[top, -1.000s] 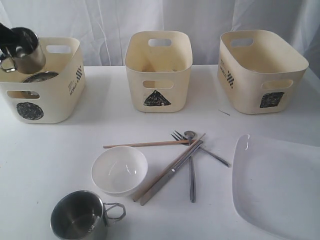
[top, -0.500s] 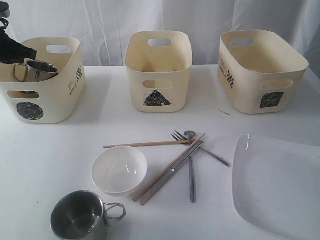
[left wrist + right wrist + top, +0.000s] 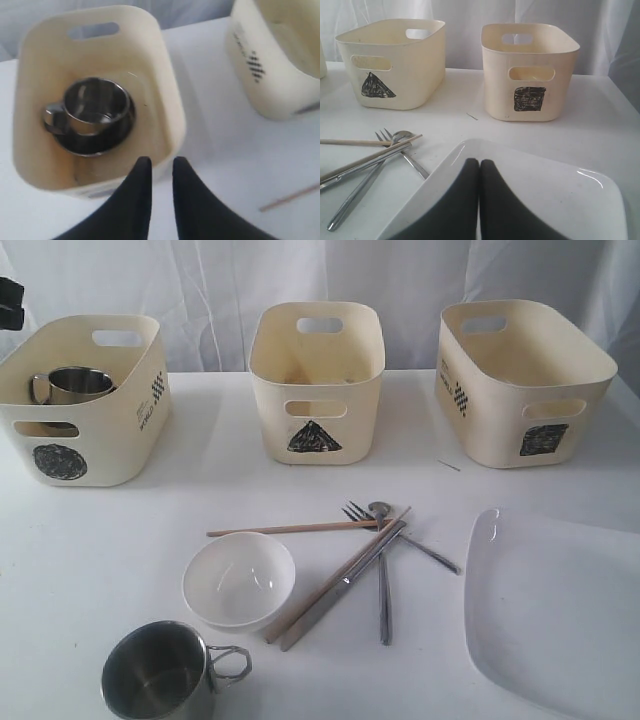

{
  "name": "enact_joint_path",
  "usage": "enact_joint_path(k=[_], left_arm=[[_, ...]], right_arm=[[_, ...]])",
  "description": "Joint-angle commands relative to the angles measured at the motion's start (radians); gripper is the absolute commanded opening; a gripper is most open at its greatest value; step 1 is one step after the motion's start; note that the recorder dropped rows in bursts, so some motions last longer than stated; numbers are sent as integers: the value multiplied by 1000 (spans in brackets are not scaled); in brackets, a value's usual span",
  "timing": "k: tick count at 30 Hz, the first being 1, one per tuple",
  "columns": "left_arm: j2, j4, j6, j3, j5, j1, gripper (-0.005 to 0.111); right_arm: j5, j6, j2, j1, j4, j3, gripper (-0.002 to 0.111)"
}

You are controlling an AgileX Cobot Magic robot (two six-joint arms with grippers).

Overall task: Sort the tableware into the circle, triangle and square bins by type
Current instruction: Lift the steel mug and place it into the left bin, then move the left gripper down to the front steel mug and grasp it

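Observation:
One steel mug [image 3: 72, 383] stands in the circle bin [image 3: 110, 430], resting inside the steel bowl [image 3: 100, 142]. My left gripper [image 3: 158, 167] hangs open and empty above that bin's front rim; only a dark bit of it [image 3: 10, 300] shows at the exterior view's left edge. The second steel mug [image 3: 160, 675], the white bowl [image 3: 239, 580], wooden chopsticks [image 3: 290, 528], table knife [image 3: 345, 580], fork [image 3: 405, 540] and spoon [image 3: 383, 585] lie on the table. My right gripper [image 3: 479, 165] is shut, empty, over the white square plate [image 3: 550, 190].
The triangle bin [image 3: 270, 425] stands at the back centre and the square bin [image 3: 500, 430] at the back right. The plate [image 3: 560, 610] reaches the table's front right edge. A white curtain hangs behind the bins.
My left gripper lowered the steel mug into the circle bin, let go of it and drew back up and to the left. Everything else stayed put.

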Motion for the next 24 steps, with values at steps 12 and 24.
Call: enact_joint_path(k=[12, 24], left_arm=[[-409, -135, 29, 427, 300, -95, 51], [-409, -141, 69, 622, 244, -194, 54]], right_arm=[[-8, 2, -3, 3, 0, 5, 0], [-8, 2, -3, 3, 0, 5, 0]])
